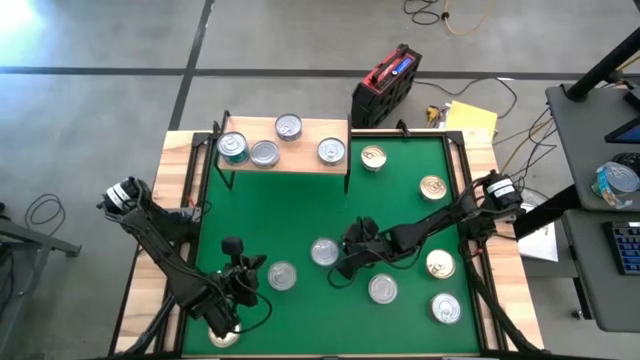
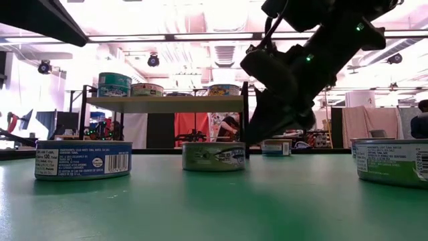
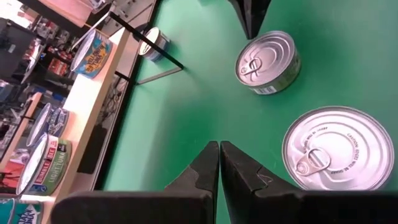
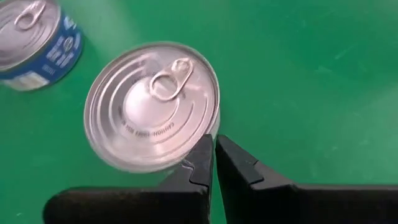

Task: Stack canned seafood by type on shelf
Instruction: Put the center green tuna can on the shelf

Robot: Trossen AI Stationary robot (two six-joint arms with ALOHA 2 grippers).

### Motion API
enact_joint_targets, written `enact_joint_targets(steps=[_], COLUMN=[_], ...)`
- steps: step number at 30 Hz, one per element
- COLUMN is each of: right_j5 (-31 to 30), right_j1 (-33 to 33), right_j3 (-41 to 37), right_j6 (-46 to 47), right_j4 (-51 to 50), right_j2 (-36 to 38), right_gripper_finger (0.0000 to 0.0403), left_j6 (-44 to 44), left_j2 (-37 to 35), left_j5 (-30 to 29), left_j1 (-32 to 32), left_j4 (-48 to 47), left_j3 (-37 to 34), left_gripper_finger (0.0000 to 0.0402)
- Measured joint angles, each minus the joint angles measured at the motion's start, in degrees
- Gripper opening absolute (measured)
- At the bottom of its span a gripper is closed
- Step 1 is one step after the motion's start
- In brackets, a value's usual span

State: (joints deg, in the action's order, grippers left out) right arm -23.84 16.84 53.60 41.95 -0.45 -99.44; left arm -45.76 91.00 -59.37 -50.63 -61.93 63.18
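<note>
Right tool over a silver tin at mid-mat, pinched shut and holding nothing.

The right tool (image 1: 345, 262) hangs low over the green mat (image 1: 300, 210), fingers pressed together — empty, with a silver-topped tin (image 4: 152, 102) just beside its tips and a blue-sided tin (image 4: 37, 40) a little further off. From above, that tin (image 1: 324, 251) lies just toward the left arm's side of the right tool, so the right arm is plainly the nearer one; being round, the tin has no long axis to line up with. The fingers would need to open before any grasp, I reckon. The left tool (image 1: 240, 285) waits near the front of the bench, also closed and empty. The shelf (image 1: 290, 158) stands at the far edge with four tins on it; the others lie scattered over the mat.
</note>
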Motion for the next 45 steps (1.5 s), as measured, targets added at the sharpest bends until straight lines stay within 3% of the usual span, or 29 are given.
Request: enact_joint_targets(steps=[8,16,23,31,37,45], right_j5=[0.41,0.03,-0.15,-0.14,-0.13,1.71], right_j1=[0.26,-0.26,0.15,0.76,0.79,-1.01], right_j3=[0.0,0.0,-0.02,-0.67,-2.74,-7.87], right_j6=[0.03,-3.69,-9.82,-12.61,-16.12,-22.06], right_j4=[-2.49,-5.32,-5.22,-5.27,-4.24,4.25], right_j2=[1.28,5.71,8.8,9.05,11.0,13.7], right_gripper_finger=[0.0012,0.0012,0.0012,0.0012,0.0012,0.0012], left_j6=[1.61,15.5,20.97,34.03,36.72,38.11], left_j2=[0.0,0.03,0.04,0.02,-0.25,-1.13], left_j5=[0.56,8.91,12.56,16.79,17.16,19.08], left_j1=[0.1,1.22,4.87,9.25,12.06,16.55], left_j4=[4.95,23.47,30.19,43.34,44.97,46.04], left_j3=[-1.63,-5.64,-8.6,-12.14,-13.6,-15.98], left_gripper_finger=[0.0,0.0,0.0,0.0,0.0,0.0])
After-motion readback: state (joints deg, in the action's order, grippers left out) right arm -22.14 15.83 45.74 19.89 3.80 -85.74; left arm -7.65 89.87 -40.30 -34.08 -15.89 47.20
